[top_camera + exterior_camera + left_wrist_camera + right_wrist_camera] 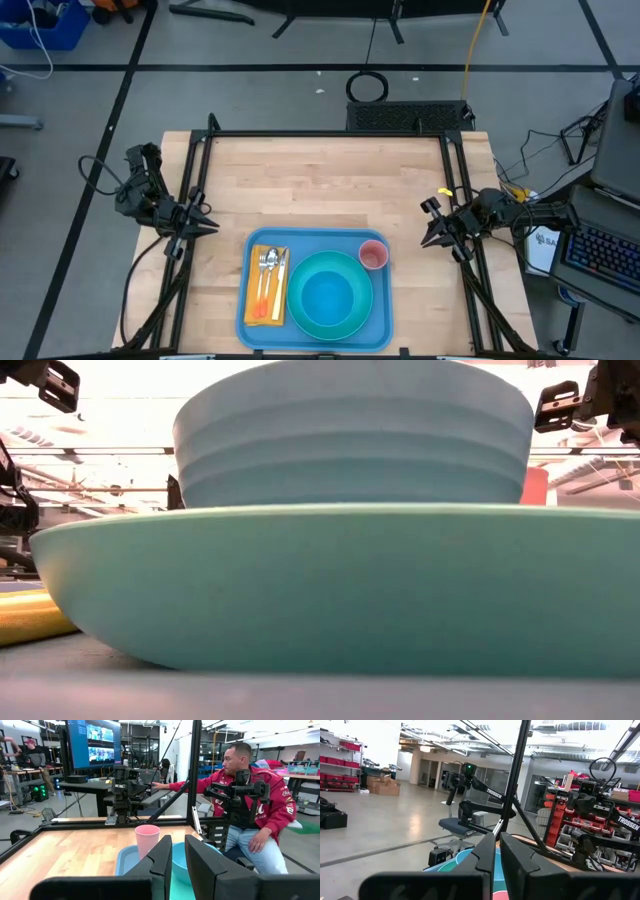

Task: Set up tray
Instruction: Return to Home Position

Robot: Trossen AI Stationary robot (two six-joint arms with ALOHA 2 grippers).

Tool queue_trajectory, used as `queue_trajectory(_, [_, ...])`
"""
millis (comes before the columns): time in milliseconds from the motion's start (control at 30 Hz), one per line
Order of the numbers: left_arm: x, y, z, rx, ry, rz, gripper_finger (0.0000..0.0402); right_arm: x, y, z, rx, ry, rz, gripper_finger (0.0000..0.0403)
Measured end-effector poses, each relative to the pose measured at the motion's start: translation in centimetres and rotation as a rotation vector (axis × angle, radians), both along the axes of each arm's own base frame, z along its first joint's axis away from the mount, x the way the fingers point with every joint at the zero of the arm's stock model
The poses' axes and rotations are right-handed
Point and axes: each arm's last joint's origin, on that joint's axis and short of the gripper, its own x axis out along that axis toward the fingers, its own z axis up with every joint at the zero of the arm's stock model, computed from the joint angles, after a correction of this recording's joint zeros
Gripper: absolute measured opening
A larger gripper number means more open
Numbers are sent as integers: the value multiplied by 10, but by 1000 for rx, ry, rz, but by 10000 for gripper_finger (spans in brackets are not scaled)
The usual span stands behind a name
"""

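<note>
The light-blue tray lies at the table's near edge, in the middle. On it are a turquoise plate carrying a turquoise bowl, a pink cup at the far right corner, and a yellow napkin with cutlery on top. The low view is filled by the plate and the bowl. My left gripper waits at the table's left edge, fingers slightly open and holding nothing. My right gripper waits at the right edge, shut and holding nothing. Both point level toward the tray from the sides.
A black frame runs around the light wooden tabletop, which lies bare beyond the tray. A person in a red jacket sits behind the right side of the table. Desks and screens stand in the room behind.
</note>
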Motion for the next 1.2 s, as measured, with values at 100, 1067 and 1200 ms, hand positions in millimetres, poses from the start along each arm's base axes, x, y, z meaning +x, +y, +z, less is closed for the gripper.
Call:
queue_trajectory(100, [0,0,0,0,0,0,58,0,0,0,0,0,0,18])
queue_trajectory(1067, [0,0,0,0,0,0,58,0,0,0,0,0,0,18])
queue_trajectory(1200, [0,0,0,0,0,0,58,0,0,0,0,0,0,18])
